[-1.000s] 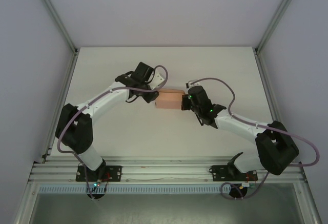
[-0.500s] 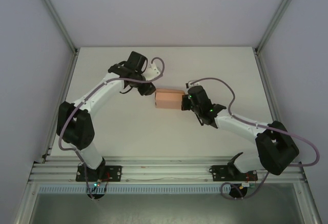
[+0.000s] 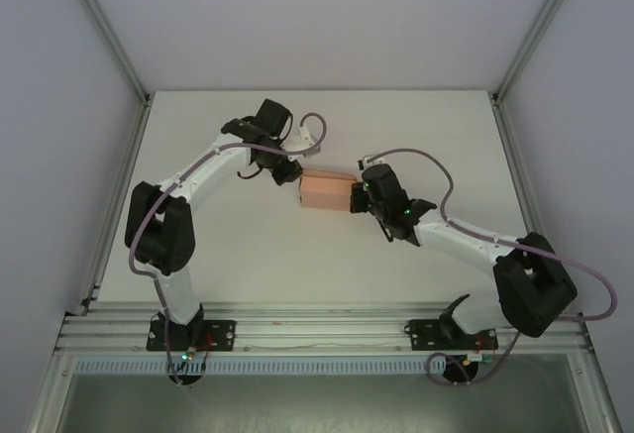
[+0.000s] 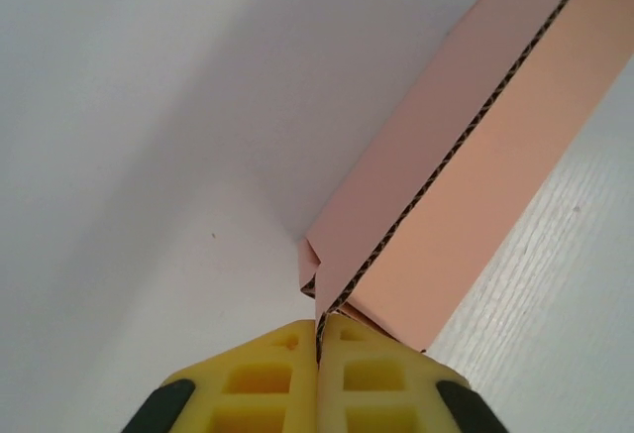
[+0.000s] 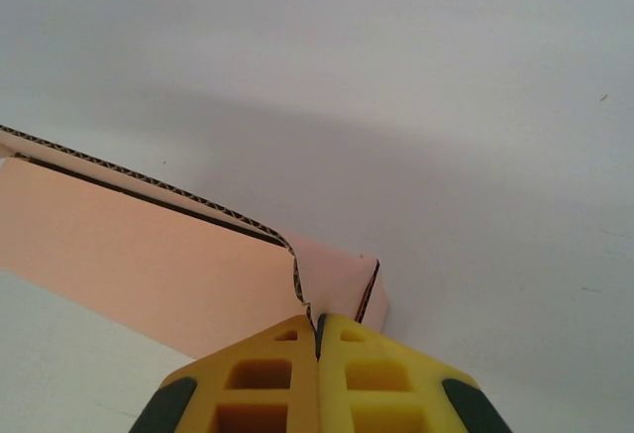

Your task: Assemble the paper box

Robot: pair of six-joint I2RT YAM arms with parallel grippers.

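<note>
Left hand [image 4: 319, 324]: closed tight, with a wall edge at the left end of the paper box [image 3: 325, 191] pinched. Paper box: salmon-pink corrugated card, folded rectangular, fluted edges exposed, set mid-surface [image 3: 297, 265]. Right hand [image 5: 317, 322]: closed tight, right end wall pinched.

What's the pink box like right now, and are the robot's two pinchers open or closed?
paper box: folded up into a box shape, resting on the table, pinched at both ends.
left gripper: shut on a thin card edge of the paper box.
right gripper: shut on a card edge at the box's other end.
</note>
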